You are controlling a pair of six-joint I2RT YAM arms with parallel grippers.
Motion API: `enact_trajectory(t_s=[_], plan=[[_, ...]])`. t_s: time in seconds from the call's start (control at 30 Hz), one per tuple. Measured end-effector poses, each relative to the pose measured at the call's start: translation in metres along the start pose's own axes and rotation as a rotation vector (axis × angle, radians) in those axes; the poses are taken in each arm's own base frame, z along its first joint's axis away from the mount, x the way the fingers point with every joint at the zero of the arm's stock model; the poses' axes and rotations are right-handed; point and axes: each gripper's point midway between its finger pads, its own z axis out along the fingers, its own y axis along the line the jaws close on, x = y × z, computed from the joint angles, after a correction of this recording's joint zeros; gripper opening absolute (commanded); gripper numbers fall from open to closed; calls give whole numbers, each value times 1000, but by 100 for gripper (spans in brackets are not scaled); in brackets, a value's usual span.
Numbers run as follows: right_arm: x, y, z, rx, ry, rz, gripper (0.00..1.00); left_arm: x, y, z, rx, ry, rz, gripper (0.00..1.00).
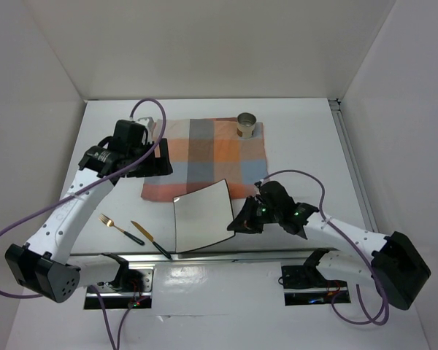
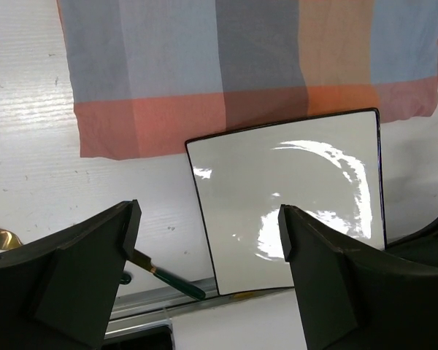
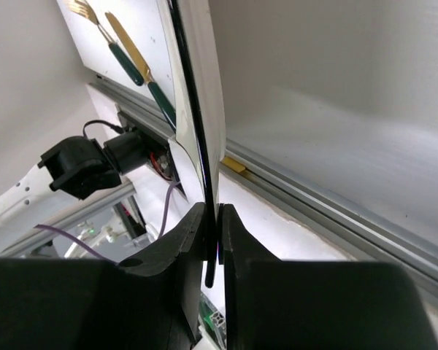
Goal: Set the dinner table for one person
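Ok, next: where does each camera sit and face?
Top external: above and behind, looking down on the dinner table; both arms show.
Left wrist: high, looking down past the open left gripper at cloth and plate.
Right wrist: low, sighting along the plate the right gripper clamps, toward fork and knife.
Shared: the plate, in all three.

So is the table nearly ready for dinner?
Not yet. Done: the cloth is spread on the table, a cup at its far corner. In hand: the right arm holds the plate tilted, jaws shut on its edge. Left: probably lay the plate flat on the cloth, then bring over the fork and knife, lying on bare table. The left arm is free, jaws open.
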Motion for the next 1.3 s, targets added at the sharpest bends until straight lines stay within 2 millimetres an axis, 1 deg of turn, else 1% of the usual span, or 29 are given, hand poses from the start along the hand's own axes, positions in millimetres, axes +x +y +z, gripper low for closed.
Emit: enact_trajectory(t_s=[0.13, 0.3, 0.43, 0.53, 0.6, 0.67, 0.8, 0.9, 0.93, 1.0, 1.07, 1.17, 1.2, 1.3], plan=[[-5, 9, -9, 38, -17, -20, 0, 0, -1, -2, 6, 3, 1, 95], [-7, 14, -20, 73, -24, -36, 0, -10, -5, -9, 16, -22, 5, 95], [-17, 25, -30, 72, -46, -44, 0, -18, -9, -15, 27, -48, 8, 95], [-28, 31, -40, 75, -66, -35, 0, -19, -8, -16, 27, -49, 23, 95], [-36, 35, -48, 74, -80, -25, 0, -19, -8, -16, 24, -49, 27, 95], [-49, 44, -60, 63, -108, -21, 0, -18, -7, -16, 20, -46, 28, 95], [-82, 79, -89, 2, -189, -54, 0, -17, -4, -16, 9, -44, 30, 95], [-104, 103, -99, -64, -237, -102, 0, -17, -3, -16, -1, -47, 31, 96], [-111, 113, -99, -103, -250, -126, 0, -18, -2, -16, -3, -47, 31, 96], [-122, 119, -94, -134, -259, -138, 0, -18, -2, -16, -6, -48, 31, 96], [-134, 122, -83, -157, -259, -147, 0, -18, -1, -16, -8, -49, 31, 96], [-154, 116, -60, -162, -248, -137, 0, -18, -1, -16, -9, -49, 31, 96], [-158, 114, -55, -166, -248, -133, 0, -18, -1, -16, -9, -49, 31, 96], [-176, 98, -38, -174, -248, -106, 0, -17, 1, -13, -13, -49, 27, 96]])
